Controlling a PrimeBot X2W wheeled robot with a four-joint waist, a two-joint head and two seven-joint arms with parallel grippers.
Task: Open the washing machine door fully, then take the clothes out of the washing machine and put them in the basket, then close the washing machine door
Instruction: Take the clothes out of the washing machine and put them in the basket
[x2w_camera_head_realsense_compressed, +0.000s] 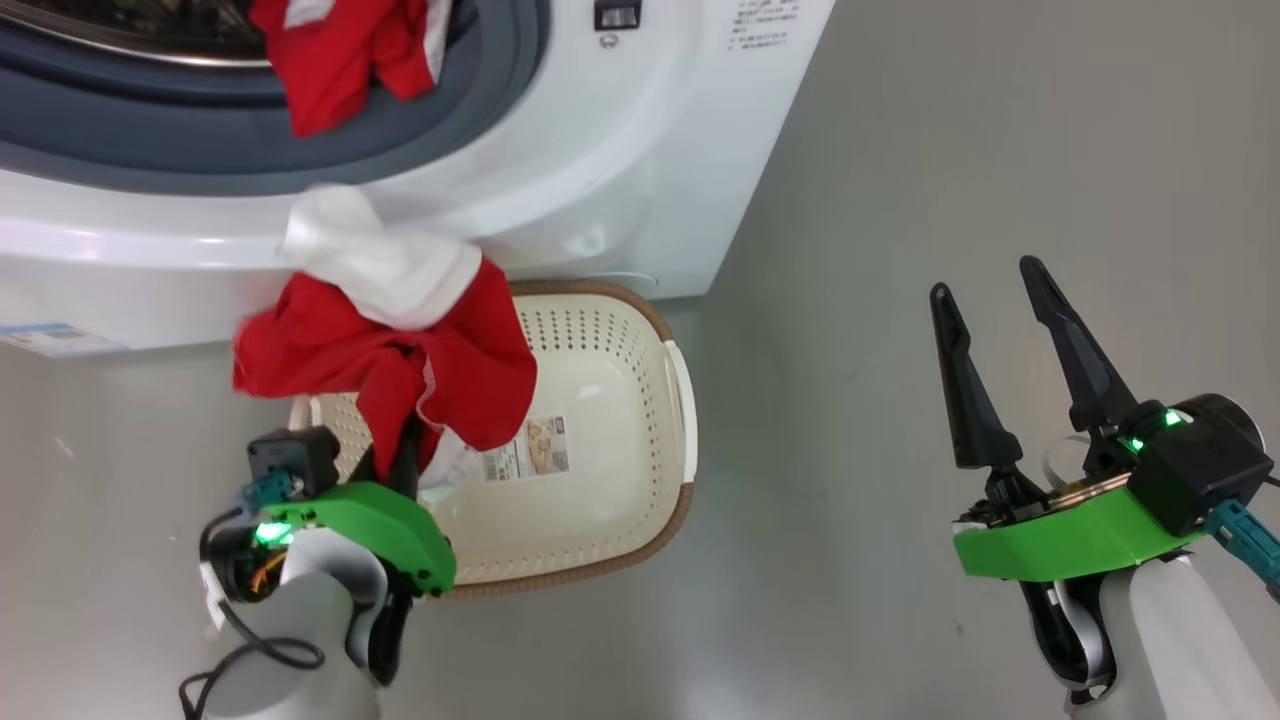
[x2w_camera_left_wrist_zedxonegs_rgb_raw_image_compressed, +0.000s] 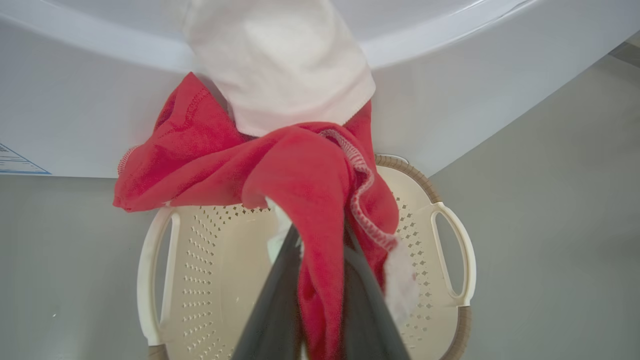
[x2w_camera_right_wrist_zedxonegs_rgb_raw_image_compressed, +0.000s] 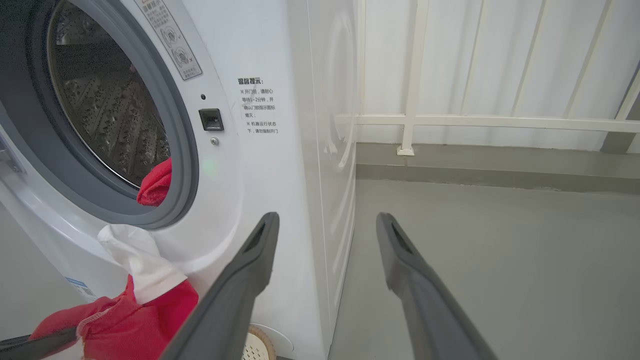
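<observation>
The left gripper (x2w_camera_left_wrist_zedxonegs_rgb_raw_image_compressed: 322, 245) is clamping a red garment with a white panel (x2w_camera_head_realsense_compressed: 390, 340), which is hanging over the ten o'clock corner of the cream basket (x2w_camera_head_realsense_compressed: 620, 350). The basket's bottom label (x2w_camera_head_realsense_compressed: 527, 448) is showing uncovered. At twelve o'clock, another red garment (x2w_camera_head_realsense_compressed: 340, 60) is spilling from the mouth of the washing machine (x2w_camera_head_realsense_compressed: 600, 150). The right gripper (x2w_camera_head_realsense_compressed: 985, 278) is hovering, spread and empty, at three o'clock over the grey floor (x2w_camera_head_realsense_compressed: 900, 150).

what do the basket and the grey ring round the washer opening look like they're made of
The basket: likely moulded plastic, cream, glossy, with rows of holes; its brown rim looks woven, perhaps plastic too. The grey ring: probably rubber, matte and smooth beside the glossy white washing machine.
</observation>
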